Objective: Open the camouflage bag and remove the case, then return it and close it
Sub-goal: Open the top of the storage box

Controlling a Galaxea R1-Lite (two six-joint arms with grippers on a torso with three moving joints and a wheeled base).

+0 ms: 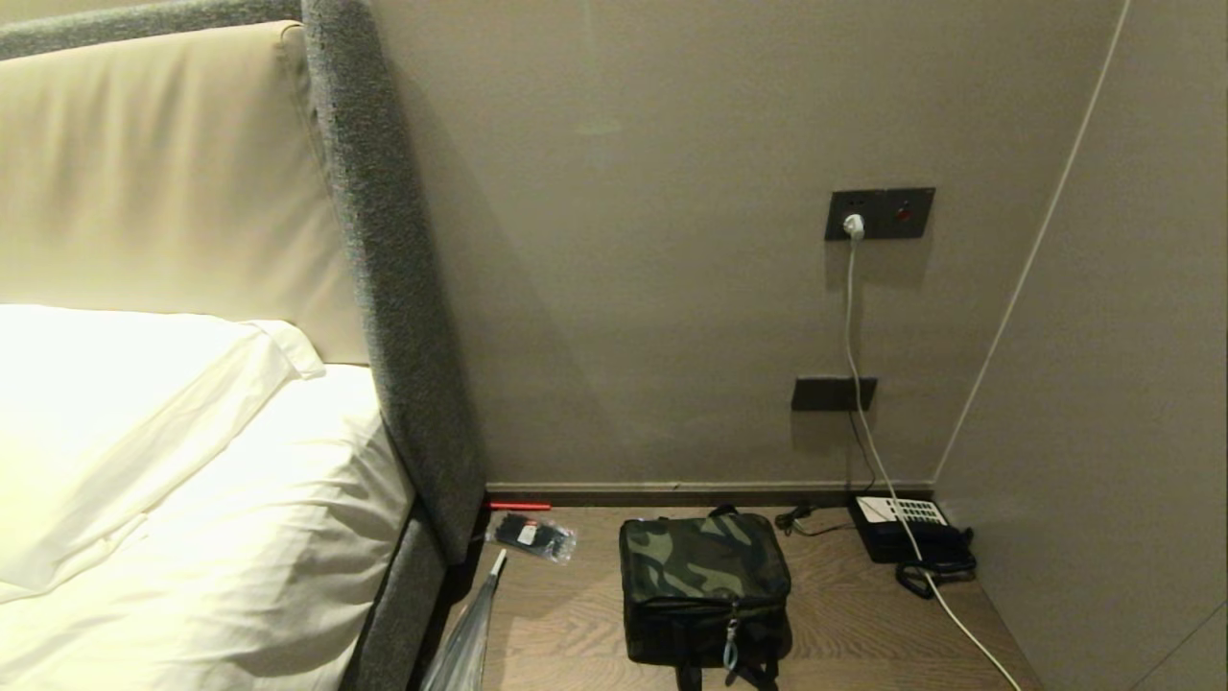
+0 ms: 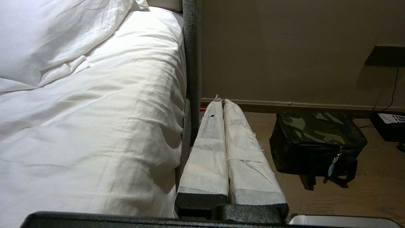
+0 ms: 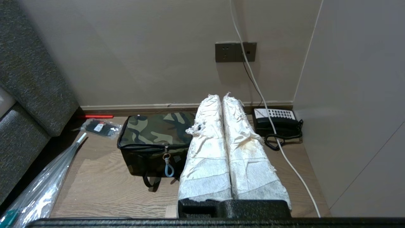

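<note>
bag: the camouflage bag [image 1: 703, 587] sits zipped shut on the floor [image 1: 863, 624], between a packet of black bits [image 1: 531, 536] and the telephone [image 1: 907, 528]
left gripper [image 2: 221, 101]: hanging back from the bag, bed side, fingers pressed together, holding nothing
right gripper [image 3: 218, 96]: also short of the bag, pointed at it, clamped together, empty

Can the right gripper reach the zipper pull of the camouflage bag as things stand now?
Probably yes. The right gripper, shut, hangs apart from the camouflage bag, and the zipper pull faces it on the bag's front side. Nothing stands between them; the telephone sits off to one side.
</note>
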